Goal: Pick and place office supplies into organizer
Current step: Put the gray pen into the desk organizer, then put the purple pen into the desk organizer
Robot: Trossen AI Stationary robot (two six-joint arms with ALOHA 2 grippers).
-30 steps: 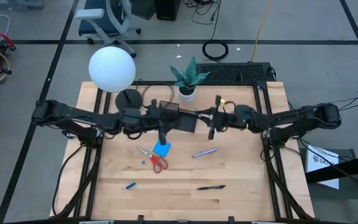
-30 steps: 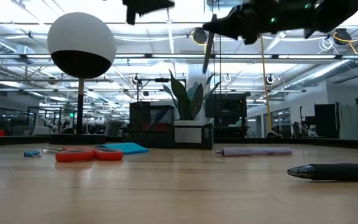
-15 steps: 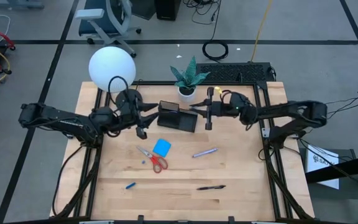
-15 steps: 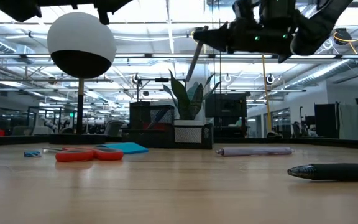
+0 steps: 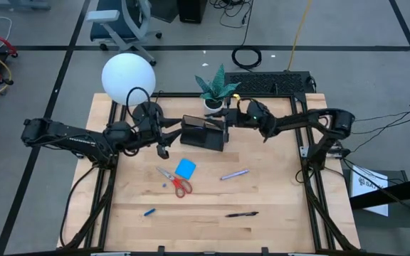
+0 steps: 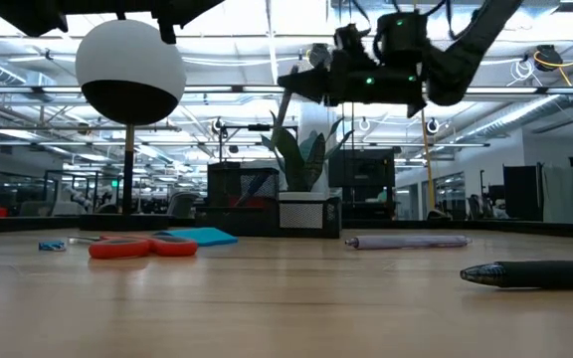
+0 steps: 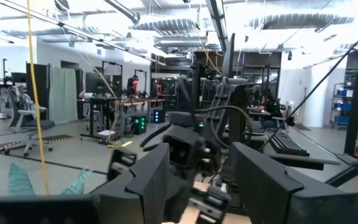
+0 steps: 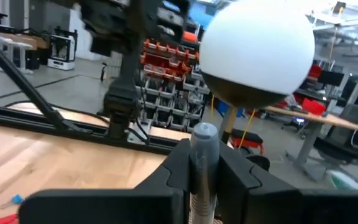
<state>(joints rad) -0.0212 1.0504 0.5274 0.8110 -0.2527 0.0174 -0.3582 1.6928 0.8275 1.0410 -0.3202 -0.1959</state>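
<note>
- Organizer sits near table's far edge, middle.
- Right gripper clamps a grey pen above organizer's right end.
- Left gripper open, empty, just left of organizer.
- Scissors, blue note pad mid-table.
</note>
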